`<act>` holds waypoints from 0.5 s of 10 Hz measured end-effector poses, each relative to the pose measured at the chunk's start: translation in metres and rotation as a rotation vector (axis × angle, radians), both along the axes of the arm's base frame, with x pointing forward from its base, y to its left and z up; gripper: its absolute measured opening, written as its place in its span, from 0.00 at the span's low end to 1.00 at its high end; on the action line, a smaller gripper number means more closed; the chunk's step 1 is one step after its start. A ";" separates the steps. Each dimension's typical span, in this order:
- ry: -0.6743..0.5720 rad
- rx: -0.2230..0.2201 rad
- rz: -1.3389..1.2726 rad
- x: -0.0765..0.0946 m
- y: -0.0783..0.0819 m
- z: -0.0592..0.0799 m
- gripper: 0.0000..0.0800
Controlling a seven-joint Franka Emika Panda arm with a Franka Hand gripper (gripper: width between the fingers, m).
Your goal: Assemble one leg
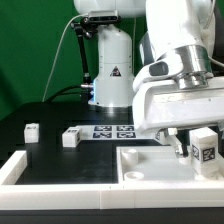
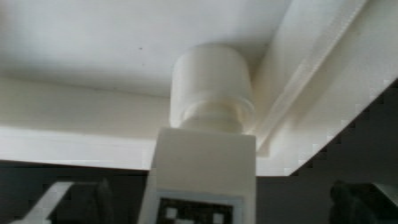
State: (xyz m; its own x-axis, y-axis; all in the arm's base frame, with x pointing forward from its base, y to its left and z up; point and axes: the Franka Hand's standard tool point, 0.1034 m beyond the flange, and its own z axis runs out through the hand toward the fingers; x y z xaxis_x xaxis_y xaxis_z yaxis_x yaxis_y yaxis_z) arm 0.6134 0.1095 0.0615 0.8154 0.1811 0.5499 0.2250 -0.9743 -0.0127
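The leg (image 1: 205, 148) is a small white block with a tag on the face towards the camera. It stands upright over the white tabletop (image 1: 150, 165), near the exterior view's right edge. In the wrist view the leg (image 2: 205, 150) runs away from the camera, and its round end (image 2: 217, 85) meets the tabletop (image 2: 89, 110) beside a raised rim. My gripper (image 1: 200, 142) is directly above it and straddles the leg (image 2: 210, 205). The dark fingers (image 2: 63, 205) stand off each side with dark gaps showing. The contact under the round end is hidden.
Two more loose legs (image 1: 33, 131) (image 1: 70, 137) lie on the black table at the exterior view's left. The marker board (image 1: 112, 131) lies behind the tabletop, before the arm's base. A white wall (image 1: 20, 168) runs along the front left.
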 end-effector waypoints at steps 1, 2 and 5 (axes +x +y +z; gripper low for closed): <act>0.000 0.000 0.000 0.000 0.000 0.000 0.78; 0.001 0.000 0.000 0.000 0.000 0.000 0.81; 0.003 0.000 0.001 0.000 0.000 0.000 0.81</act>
State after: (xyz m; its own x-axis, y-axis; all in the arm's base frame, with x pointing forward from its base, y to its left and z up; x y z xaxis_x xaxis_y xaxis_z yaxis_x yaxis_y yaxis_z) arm 0.6132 0.1091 0.0617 0.8170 0.1818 0.5472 0.2255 -0.9742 -0.0129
